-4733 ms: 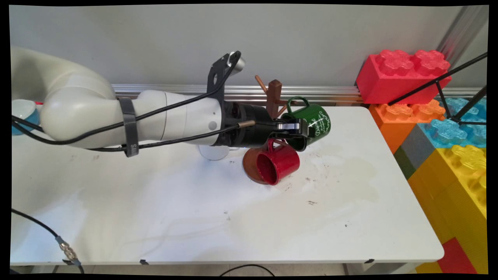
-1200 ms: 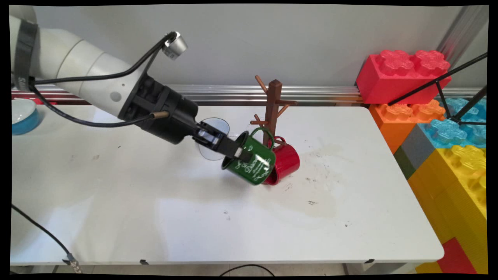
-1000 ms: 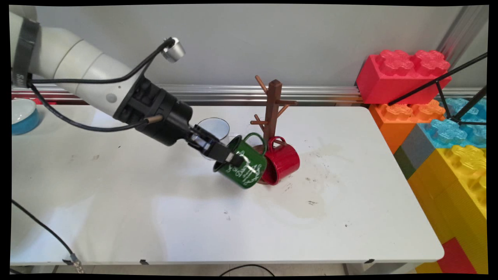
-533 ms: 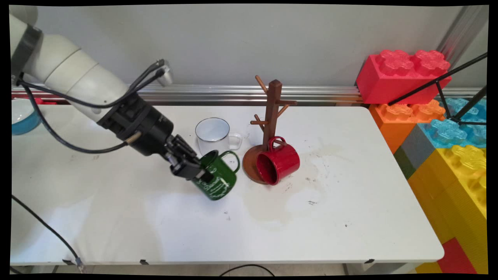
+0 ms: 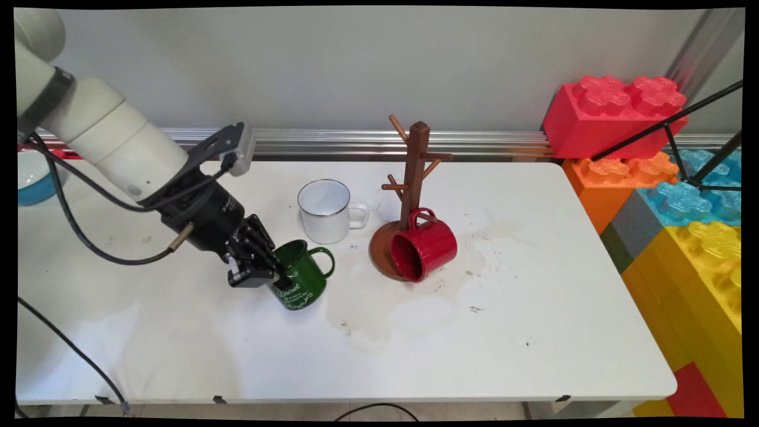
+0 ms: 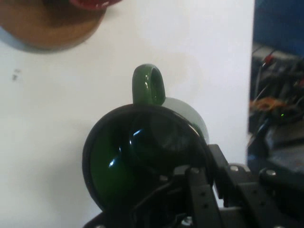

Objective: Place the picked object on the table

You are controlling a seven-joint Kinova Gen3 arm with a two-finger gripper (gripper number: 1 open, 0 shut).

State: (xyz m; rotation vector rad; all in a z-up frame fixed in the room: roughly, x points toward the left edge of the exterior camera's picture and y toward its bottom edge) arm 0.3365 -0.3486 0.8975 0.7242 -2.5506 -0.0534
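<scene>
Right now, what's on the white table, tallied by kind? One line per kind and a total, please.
Mugs: 3 – green mug clamped at its rim by the gripper, white mug upright, red mug hanging by its handle from a low peg of the stand
Mug stands: 1 – brown wooden mug tree
Bowls: 1 – blue bowl, at the left edge
Total: 5

This looked like a robotics lab or test room rather than a home. A white robot arm [image 5: 112, 142] trailing black cables [image 5: 65, 207] worked over a stained white desk [image 5: 533, 356] set against a bare grey wall [image 5: 332, 59] with an aluminium rail [image 5: 486, 142] along its foot. Oversized plastic building bricks [image 5: 682, 196] were stacked past the desk's right edge, crossed by black tripod legs [image 5: 682, 121], and more cable [image 5: 373, 409] lay on the floor below its near edge.
</scene>
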